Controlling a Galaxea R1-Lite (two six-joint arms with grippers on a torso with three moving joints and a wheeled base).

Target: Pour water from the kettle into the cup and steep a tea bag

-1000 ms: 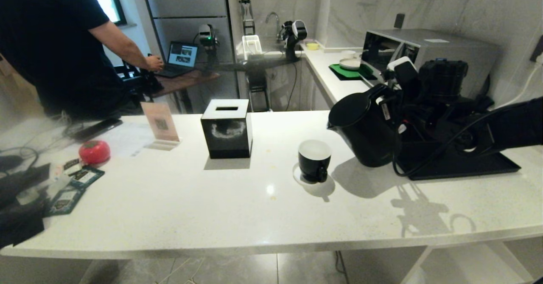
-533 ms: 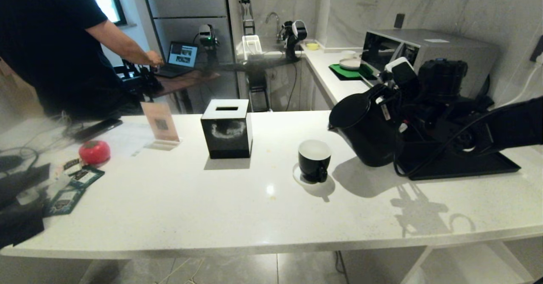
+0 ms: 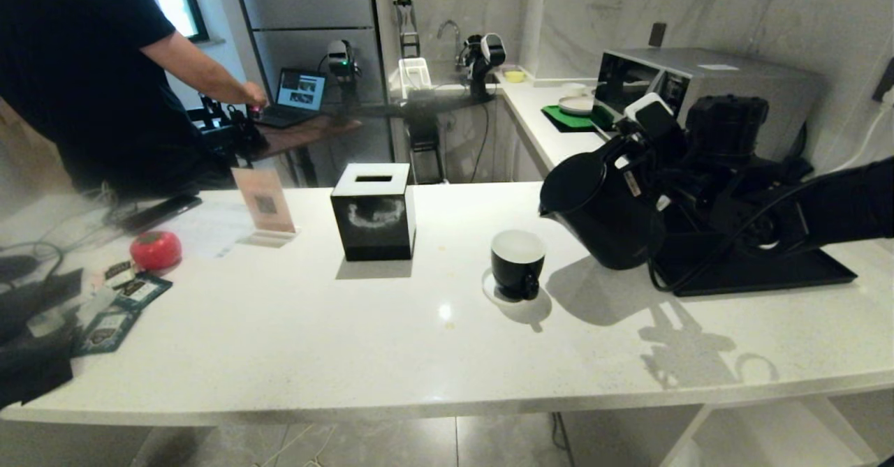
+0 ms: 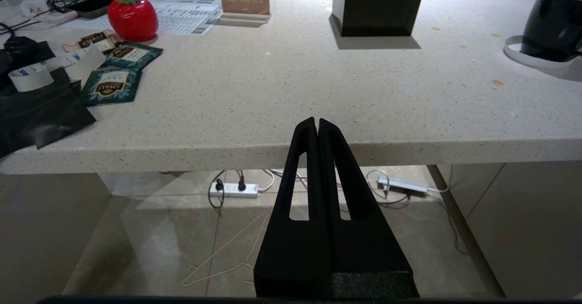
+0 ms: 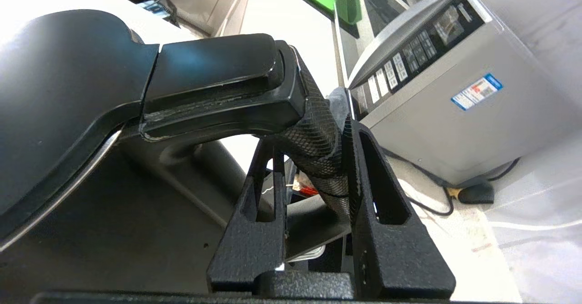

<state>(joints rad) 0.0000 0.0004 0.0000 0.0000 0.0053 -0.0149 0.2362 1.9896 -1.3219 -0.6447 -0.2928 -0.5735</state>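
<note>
Spillage is looking like the main risk here: the kettle (image 3: 601,216) is hanging tilted above the counter (image 3: 349,327), its spout leaning toward the cup (image 3: 517,263) but sitting to the cup's right and not over its mouth. If the tilt is deepening before the spout is lining up with the rim, water is likely landing on the counter or on the small white coaster under the cup. A second worry is the grip. The right gripper (image 5: 313,145) is clamping its two fingers on the mesh-textured part of the kettle's loop handle, low on the curve, so a heavy body is hanging off to one side and could be twisting or sliding between the pads. The dark cable looping down beside the black tray (image 3: 761,275) could also be snagging the arm.

The kettle is showing as a tall matte-black body with a flat lid and pointed spout, much larger than the cup. The cup is a glossy black mug, white inside, its small handle facing the robot; no water or tea bag is showing in it. The left gripper (image 4: 317,124) is sitting parked below the counter edge, fingers pressed together.
</note>
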